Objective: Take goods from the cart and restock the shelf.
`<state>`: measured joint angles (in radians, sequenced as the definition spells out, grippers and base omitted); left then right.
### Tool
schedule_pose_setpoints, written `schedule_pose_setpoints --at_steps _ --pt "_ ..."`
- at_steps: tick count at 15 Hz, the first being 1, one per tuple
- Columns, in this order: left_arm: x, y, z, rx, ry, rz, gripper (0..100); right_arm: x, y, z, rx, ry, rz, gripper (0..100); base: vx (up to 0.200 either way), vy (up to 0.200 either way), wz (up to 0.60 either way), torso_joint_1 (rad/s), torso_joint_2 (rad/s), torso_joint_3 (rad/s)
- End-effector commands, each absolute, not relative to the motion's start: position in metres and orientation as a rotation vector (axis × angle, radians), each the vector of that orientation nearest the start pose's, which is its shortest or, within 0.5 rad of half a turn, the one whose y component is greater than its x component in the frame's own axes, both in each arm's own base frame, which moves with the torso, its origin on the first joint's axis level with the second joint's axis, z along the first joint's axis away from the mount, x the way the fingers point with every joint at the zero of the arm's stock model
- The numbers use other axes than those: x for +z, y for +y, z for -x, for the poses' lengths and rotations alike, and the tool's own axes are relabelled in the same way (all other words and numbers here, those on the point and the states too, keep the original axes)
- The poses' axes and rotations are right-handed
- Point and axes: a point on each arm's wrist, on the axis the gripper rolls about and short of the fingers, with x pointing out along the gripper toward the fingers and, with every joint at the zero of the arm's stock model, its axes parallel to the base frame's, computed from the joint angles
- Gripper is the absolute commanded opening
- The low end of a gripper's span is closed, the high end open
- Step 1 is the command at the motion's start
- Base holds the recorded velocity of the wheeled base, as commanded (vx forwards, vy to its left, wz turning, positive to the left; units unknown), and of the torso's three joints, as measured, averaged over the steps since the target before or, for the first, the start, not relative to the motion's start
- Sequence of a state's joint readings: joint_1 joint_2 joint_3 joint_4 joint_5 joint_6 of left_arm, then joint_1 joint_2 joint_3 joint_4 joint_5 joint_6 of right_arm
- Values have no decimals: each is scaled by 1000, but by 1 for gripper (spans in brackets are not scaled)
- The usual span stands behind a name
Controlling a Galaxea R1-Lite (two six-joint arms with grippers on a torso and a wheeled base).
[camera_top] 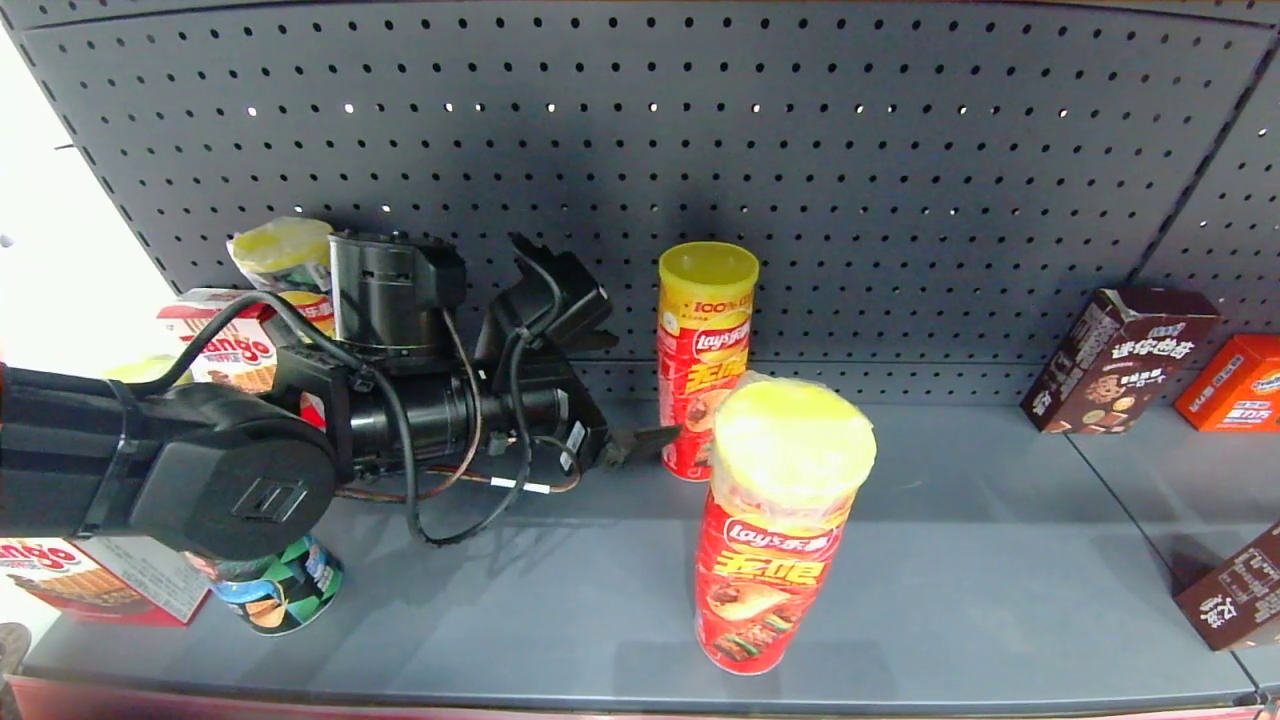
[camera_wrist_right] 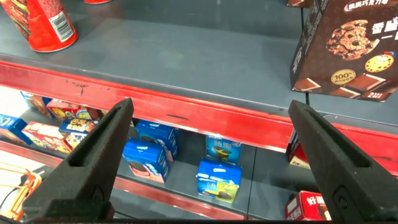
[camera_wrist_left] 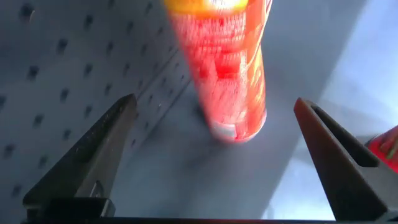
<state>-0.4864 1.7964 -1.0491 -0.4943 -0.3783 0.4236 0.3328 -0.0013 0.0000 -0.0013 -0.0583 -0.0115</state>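
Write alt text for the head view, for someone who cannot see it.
The left gripper, open, sits at a grey shelf beside a red chip can with a yellow lid standing at the pegboard back. A second can stands nearer the front edge; a brown box and an orange box stand to the right.

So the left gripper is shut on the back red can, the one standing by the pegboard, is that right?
Not quite. The left gripper is open, not shut on the back red can. The left wrist view shows its fingers spread wide, with a gap on either side of the can. The can does stand by the pegboard.
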Motion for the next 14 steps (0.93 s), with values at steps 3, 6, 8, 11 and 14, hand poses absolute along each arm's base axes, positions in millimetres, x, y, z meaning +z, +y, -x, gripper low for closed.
schedule_pose_setpoints --at_steps 3,6,8,11,14 --pt "207 -167 -301 -861 54 -406 100 76 -9 21 275 -3 12 100 0 0 0 0 0 0" --pt "205 -168 -304 -830 65 -403 100 76 -9 21 275 -3 12 100 0 0 0 0 0 0" --pt "207 -170 -309 -800 68 -385 100 76 -9 21 276 -3 12 100 0 0 0 0 0 0" --pt "207 -172 -314 -776 76 -361 100 76 -9 21 276 -3 12 100 0 0 0 0 0 0" --pt "206 -172 -315 -768 87 -348 100 76 -9 21 275 -3 12 100 0 0 0 0 0 0"
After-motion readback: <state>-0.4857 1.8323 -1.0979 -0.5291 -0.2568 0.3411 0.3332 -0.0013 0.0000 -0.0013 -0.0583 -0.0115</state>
